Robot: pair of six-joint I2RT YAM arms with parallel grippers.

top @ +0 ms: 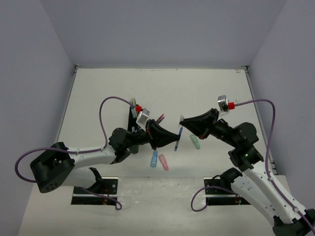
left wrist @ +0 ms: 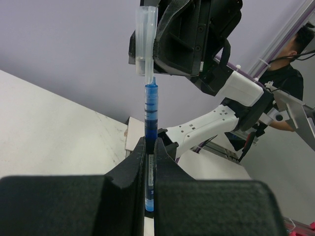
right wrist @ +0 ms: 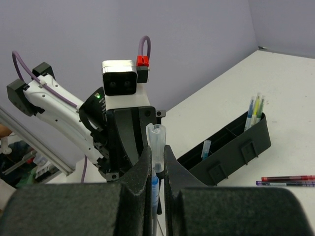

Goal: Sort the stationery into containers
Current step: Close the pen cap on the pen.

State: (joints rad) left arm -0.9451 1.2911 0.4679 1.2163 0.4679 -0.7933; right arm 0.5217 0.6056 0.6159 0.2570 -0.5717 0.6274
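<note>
Black organiser (top: 132, 117) lies on the table (top: 206, 88), partly hidden behind the left arm (top: 123, 140) in the top view. Just off the organiser's side, both arms meet above the table.

- left jaws: clamped on a blue pen (left wrist: 150, 123), tip aimed at the right arm (top: 231, 135).
- right jaws: clamped on a clear cap (right wrist: 156, 142), in line with the pen tip. Cannot tell if it is touching or just apart.
- Inside the organiser: at least 2 thin pens (right wrist: 256, 110), blue and yellow-green, leaning in 1 end compartment. 1 pale blue piece (right wrist: 205, 148) stands in a middle compartment.
- On the table beside the organiser: red pen (right wrist: 288, 178) and purple pen (right wrist: 283, 183), side by side.
- Further from the organiser, loose on the table: green piece (top: 195, 141), blue piece (top: 154, 159) and pink piece (top: 163, 162).
</note>
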